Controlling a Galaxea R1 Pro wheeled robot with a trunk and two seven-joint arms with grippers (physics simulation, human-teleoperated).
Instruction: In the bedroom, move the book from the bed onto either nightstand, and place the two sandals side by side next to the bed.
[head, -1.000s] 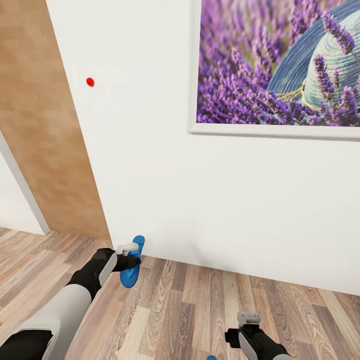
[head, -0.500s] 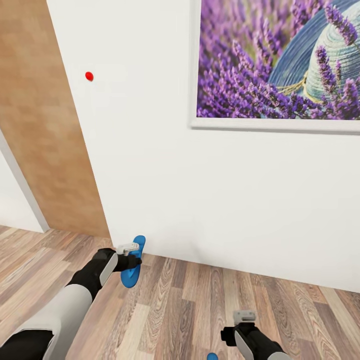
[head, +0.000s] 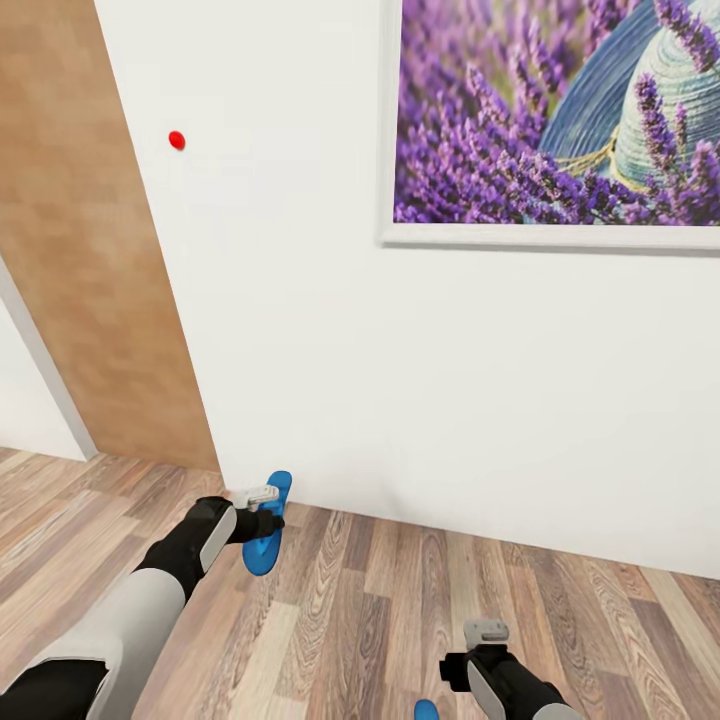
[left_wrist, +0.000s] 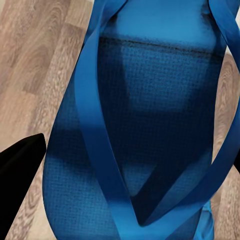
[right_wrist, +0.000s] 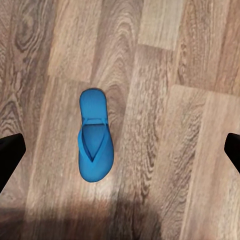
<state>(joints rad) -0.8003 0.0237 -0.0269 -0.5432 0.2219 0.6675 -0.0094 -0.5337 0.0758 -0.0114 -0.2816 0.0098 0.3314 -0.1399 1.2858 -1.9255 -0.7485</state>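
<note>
Blue sandal (right_wrist: 95, 137) whole in right wrist view.

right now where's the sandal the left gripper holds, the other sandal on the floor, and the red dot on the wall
held sandal (head: 266, 528): head view, on its sole beside the left gripper.
floor sandal (right_wrist: 95, 142): right wrist view, on its straps.
red dot (head: 177, 140): head view, on its centre.

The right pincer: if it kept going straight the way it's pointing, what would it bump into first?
Probably the blue sandal lying flat on the wooden floor. The right pincer points down at it with fingers spread, nothing between them, though the sandal sits slightly off-centre.
</note>
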